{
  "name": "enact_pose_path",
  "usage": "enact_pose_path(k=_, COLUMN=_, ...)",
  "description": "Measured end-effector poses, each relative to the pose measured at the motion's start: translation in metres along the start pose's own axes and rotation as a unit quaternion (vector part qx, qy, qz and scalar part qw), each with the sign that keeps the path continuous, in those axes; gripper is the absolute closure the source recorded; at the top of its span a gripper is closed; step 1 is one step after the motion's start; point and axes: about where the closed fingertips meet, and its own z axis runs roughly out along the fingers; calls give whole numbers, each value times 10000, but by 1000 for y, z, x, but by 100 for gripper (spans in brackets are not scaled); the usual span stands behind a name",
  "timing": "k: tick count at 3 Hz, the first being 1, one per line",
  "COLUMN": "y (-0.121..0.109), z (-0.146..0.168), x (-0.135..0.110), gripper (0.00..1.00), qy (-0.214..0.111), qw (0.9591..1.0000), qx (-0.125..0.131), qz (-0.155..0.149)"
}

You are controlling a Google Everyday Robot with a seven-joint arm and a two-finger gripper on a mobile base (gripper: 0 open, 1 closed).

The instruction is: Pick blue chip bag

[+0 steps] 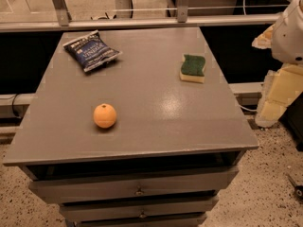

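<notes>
The blue chip bag [92, 50] lies flat at the far left corner of the grey table top [151, 93]. It is dark navy with white lettering and pale edges. My gripper is in view. It shows with a white rounded part of my arm [289, 32] at the right edge, beyond the table's right side and well away from the bag.
An orange [104, 116] sits near the front left of the table. A green-and-yellow sponge [192, 68] lies at the far right. Drawers [137, 186] are under the table top. A metal rail [142, 22] runs behind the table. My pale yellow gripper fingers are at the right.
</notes>
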Motion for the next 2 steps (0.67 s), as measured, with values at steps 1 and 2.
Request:
enact_pose_path(k=1, y=-1, z=0, x=-3, gripper=0, qy=-46, qw=10000, qx=33, qz=-17)
enact_pose_path(k=2, y=-18, z=16, x=-32, gripper=0, qy=-454, qw=9990, qx=17, qz=-3)
